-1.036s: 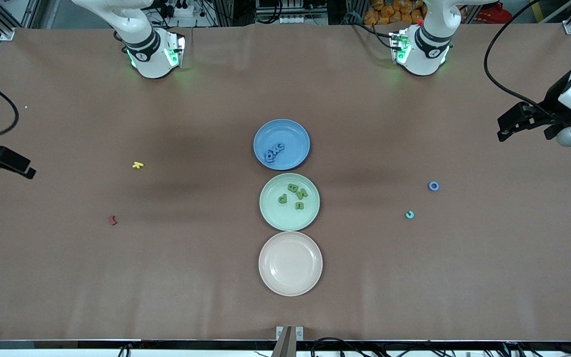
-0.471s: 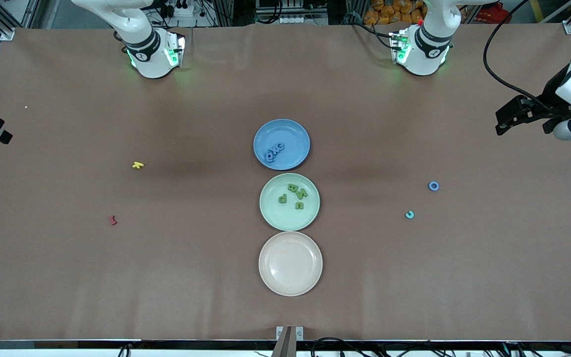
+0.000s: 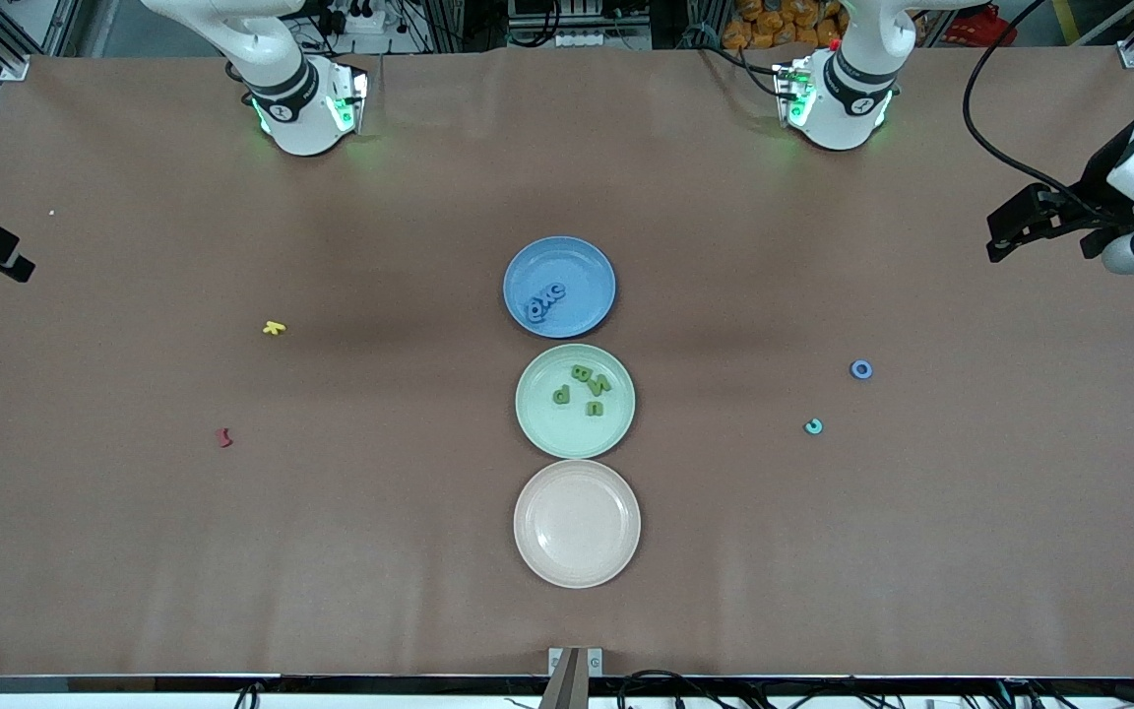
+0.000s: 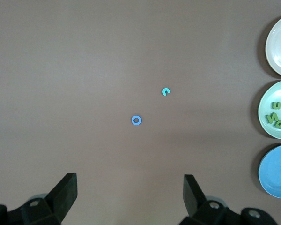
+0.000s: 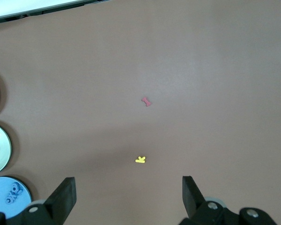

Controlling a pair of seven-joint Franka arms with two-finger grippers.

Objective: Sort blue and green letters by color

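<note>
Lower centre-right of frame: small blue ring-shaped letter [image 3: 860, 369] loose on brown counter [image 3: 331, 551], best approached from straight above by released left gripper [image 4: 131, 197], released right gripper [image 5: 129, 194] waiting.

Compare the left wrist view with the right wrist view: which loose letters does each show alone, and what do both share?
Only the left wrist view shows the blue O and the teal C, with the open left gripper. Only the right wrist view shows the red letter and the yellow letter, with the open right gripper. Both show the blue plate, green plate and white plate at the picture's edge.
</note>
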